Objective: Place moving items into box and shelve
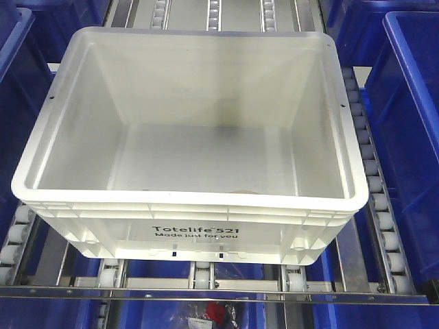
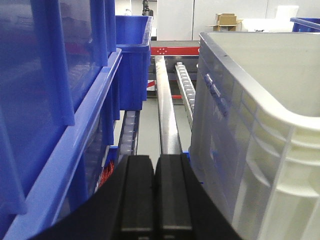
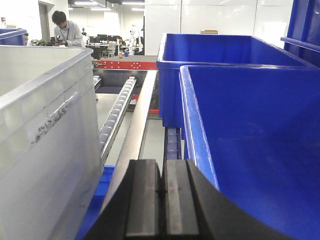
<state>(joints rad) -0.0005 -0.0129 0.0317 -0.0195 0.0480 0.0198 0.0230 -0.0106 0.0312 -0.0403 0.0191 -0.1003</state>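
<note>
White plastic is filling most of the front view: the box [image 1: 185, 123] is sitting on the roller rack [image 1: 374, 185], centre frame, with blue bins [image 1: 411, 130] crowding the left and right edges. On its near wall I'm reading black print, "Totelife 521" over "Made just for you", low in the middle of the frame. Down at the bottom of the box, right against the near wall, I'm only catching a faint rounded shape poking over the rim line, so I can't tell whether that's the moving items or just a shadow.

My arms aren't showing in the front view at all. Both wrist cams are looking level along the rack, one down each side of the box. My left gripper [image 2: 155, 187] is sitting at the bottom centre of its frame, pads pressed together with nothing between them, pointing down the gap between the box's ribbed wall on the right and the bins on the left. My right gripper [image 3: 162, 192] is doing the same: fingers closed flat against each other, empty, box wall on the left, open bins on the right. There's a worn, unreadable label on that wall.
</note>
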